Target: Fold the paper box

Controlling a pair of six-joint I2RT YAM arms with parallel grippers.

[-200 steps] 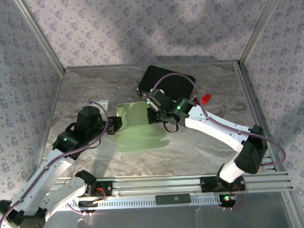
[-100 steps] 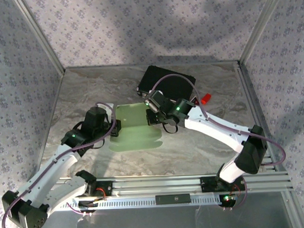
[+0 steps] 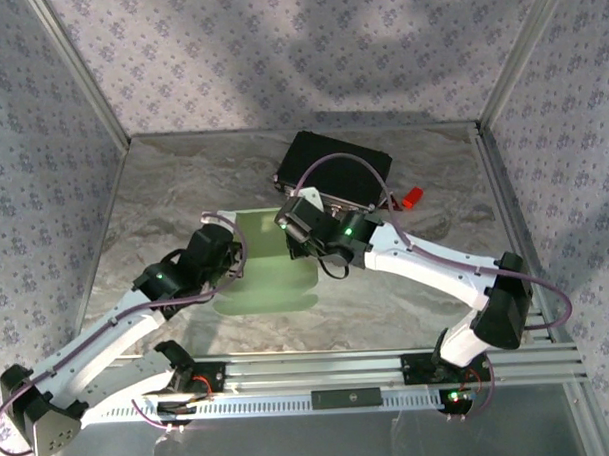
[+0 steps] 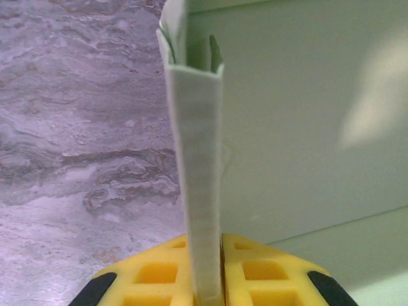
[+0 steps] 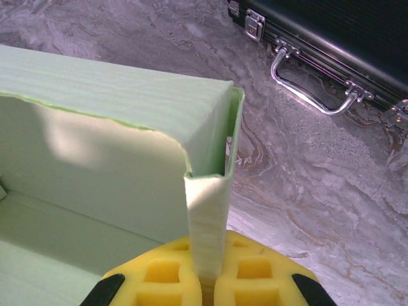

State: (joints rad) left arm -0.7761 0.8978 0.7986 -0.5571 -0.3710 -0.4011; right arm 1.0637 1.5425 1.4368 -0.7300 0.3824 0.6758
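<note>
The pale green paper box [image 3: 269,259] is held partly folded above the marble table, between both arms. My left gripper [image 3: 236,258] is shut on its left side wall [image 4: 199,159], which stands upright between the yellow pads [image 4: 156,271]. My right gripper [image 3: 291,246] is shut on the folded right wall [image 5: 209,220], pinched between its yellow pads [image 5: 252,268]. In the right wrist view the box's back wall and a rounded flap [image 5: 115,159] stand up, with the floor panel at lower left. A flat panel with rounded tabs [image 3: 272,294] extends toward the near edge.
A black hard case [image 3: 334,167] with metal latches and a handle [image 5: 312,83] lies just behind the box. A small red object [image 3: 412,196] sits to its right. Patterned walls and metal frame posts [image 3: 77,71] enclose the table; an aluminium rail [image 3: 389,367] runs along the near edge.
The left gripper has moved down a little. The left gripper has turned slightly and the box's side walls now stand folded up.
</note>
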